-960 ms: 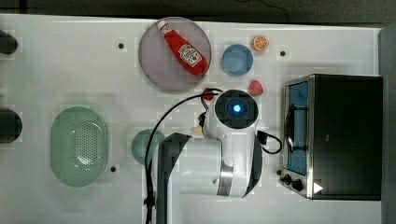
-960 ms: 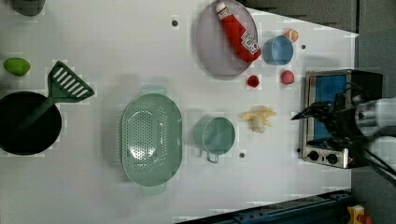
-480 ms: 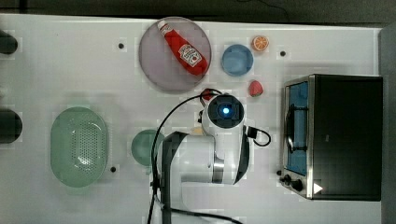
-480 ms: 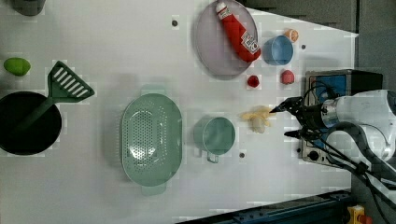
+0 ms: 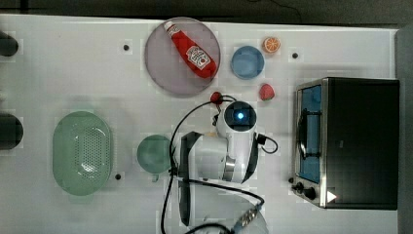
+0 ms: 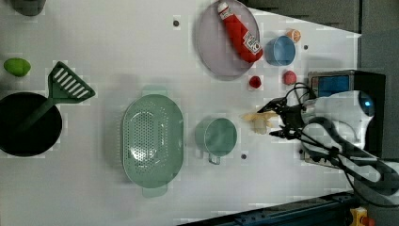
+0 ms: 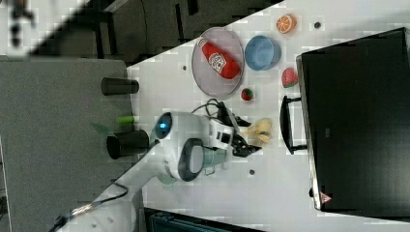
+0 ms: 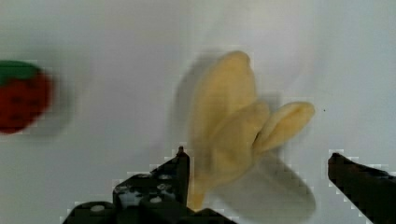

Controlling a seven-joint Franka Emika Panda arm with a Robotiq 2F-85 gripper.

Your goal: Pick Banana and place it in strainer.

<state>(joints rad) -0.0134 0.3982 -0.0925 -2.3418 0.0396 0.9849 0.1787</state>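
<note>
The banana (image 6: 258,121) is lying on the white table (image 6: 117,47), just beside the teal cup (image 6: 217,136) on the left view's right, with the cup sitting between it and the strainer (image 6: 151,140). The gripper (image 6: 277,117) is hovering at the banana with its fingers (image 8: 175,170) standing wide apart, one on either side of the fruit in the wrist view; it is gripping nothing, and contact cannot be confirmed. A small strawberry (image 6: 254,81) is lying near the banana. The toaster oven (image 5: 348,141) is standing beyond the arm, away from the cup.
</note>
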